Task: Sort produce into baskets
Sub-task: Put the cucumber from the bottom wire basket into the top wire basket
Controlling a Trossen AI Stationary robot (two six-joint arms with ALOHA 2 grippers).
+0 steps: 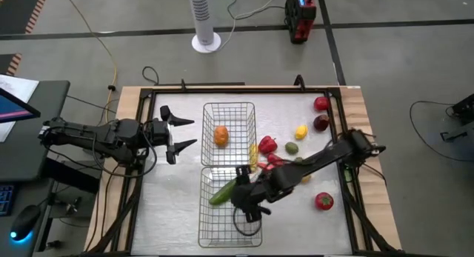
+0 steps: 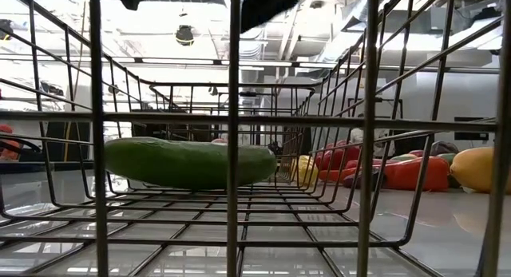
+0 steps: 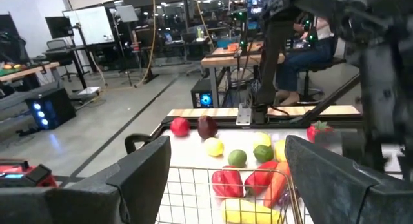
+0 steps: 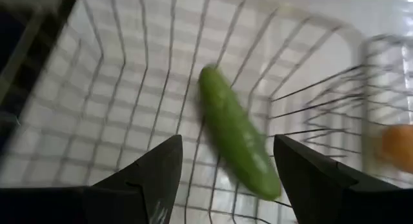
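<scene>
Here, two rectangular silver wire-mesh baskets sit end to end in the middle of the pale table (image 1: 170, 212). The far basket (image 1: 229, 109) holds one round orange fruit (image 1: 221, 135), lying toward its left side. The near basket (image 1: 211, 227) holds a long green cucumber (image 1: 222, 192), which lies flat on the wire floor at the end nearest the other basket; from table height it shows on its side behind the mesh.

The right gripper (image 1: 248, 212) hangs over the near basket, just beside the cucumber, with its fingers spread and nothing between them. The left gripper (image 1: 180, 136) waits at the left of the far basket, its fingers also apart and empty.

The rest of the produce lies loose on the table to the right of the baskets: a red pepper (image 1: 267, 144), a yellow banana (image 1: 253, 155) against the basket wall, a yellow lemon (image 1: 301, 131), a green lime (image 1: 292, 148), a red apple (image 1: 321, 104), a dark-red apple (image 1: 321, 123) just beside it, and a red fruit (image 1: 324, 201) near the right edge.
</scene>
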